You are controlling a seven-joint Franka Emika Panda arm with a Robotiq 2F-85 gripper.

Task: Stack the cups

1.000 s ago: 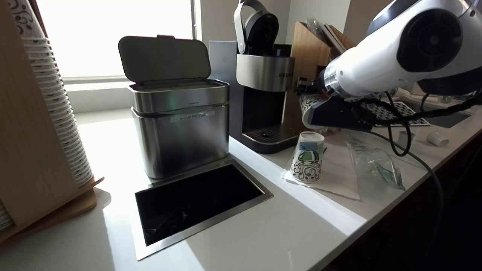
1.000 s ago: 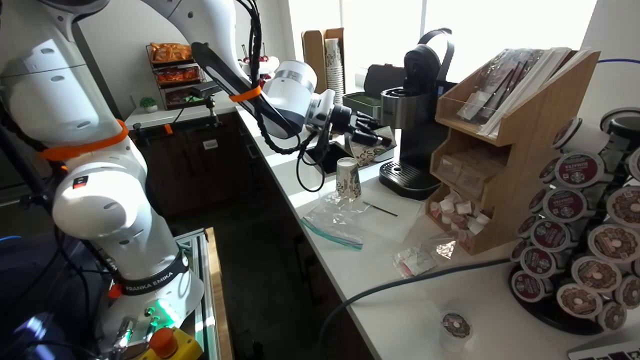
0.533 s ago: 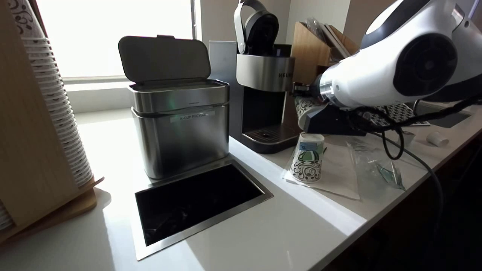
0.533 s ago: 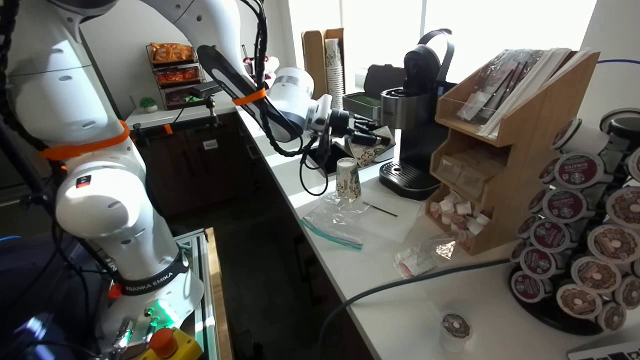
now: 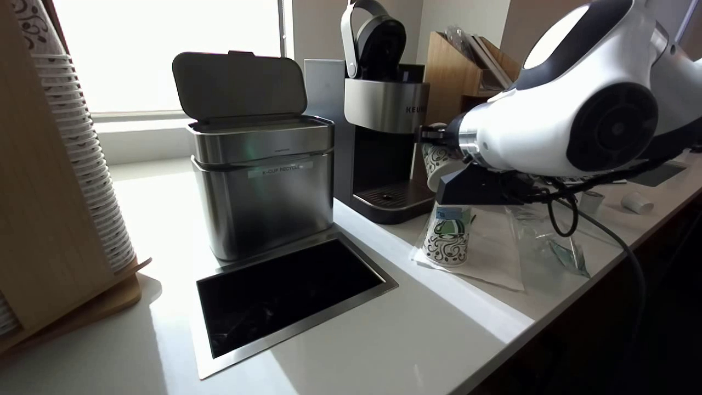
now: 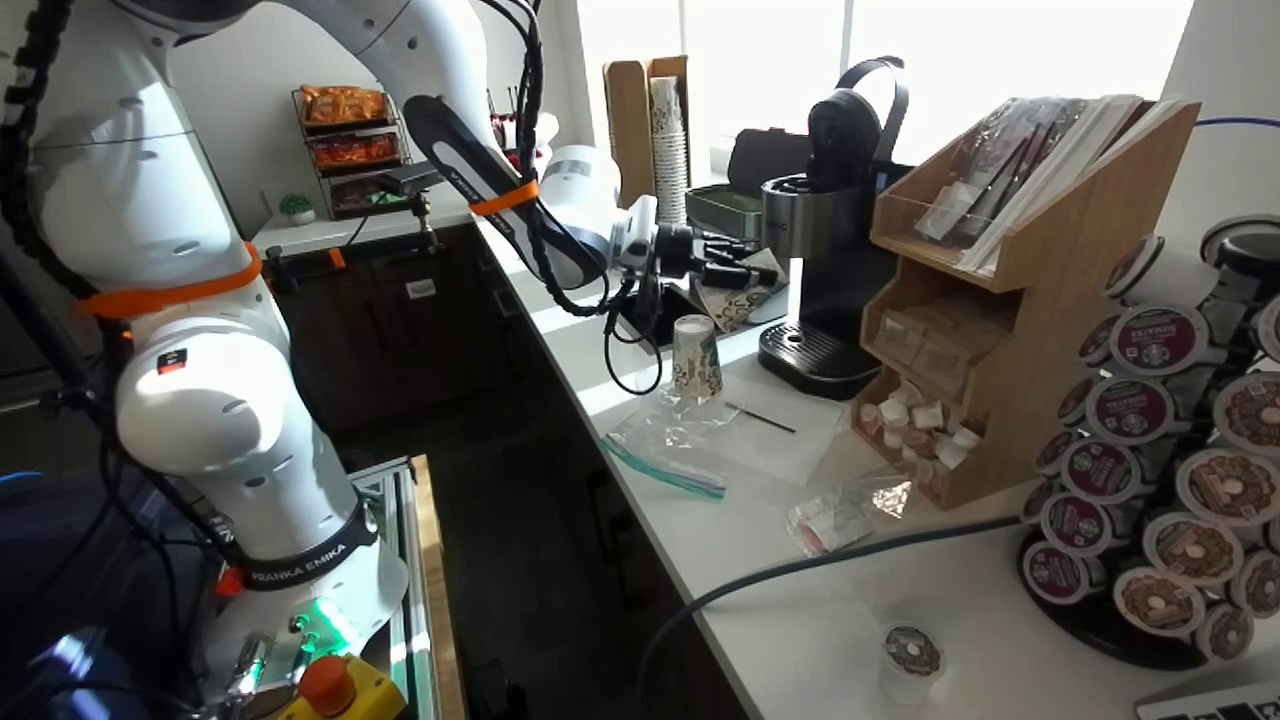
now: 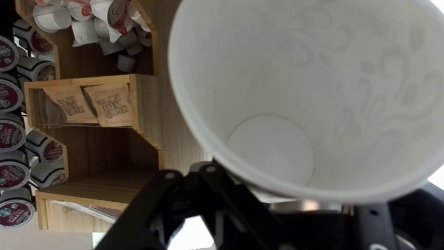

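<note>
Within the tool (image 6: pixel 769 260), swirl-patterned cup (image 5: pixel 436 162)

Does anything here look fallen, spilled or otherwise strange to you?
Yes: a small white container lies on its side on the counter, as if tipped over. Also, the patterned cup in the fingers is tilted, unlike the standing cup. I see no spill.

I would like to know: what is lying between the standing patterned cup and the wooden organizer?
In an exterior view, a thin dark stick and white paper lie between the standing patterned cup and the wooden organizer.
</note>
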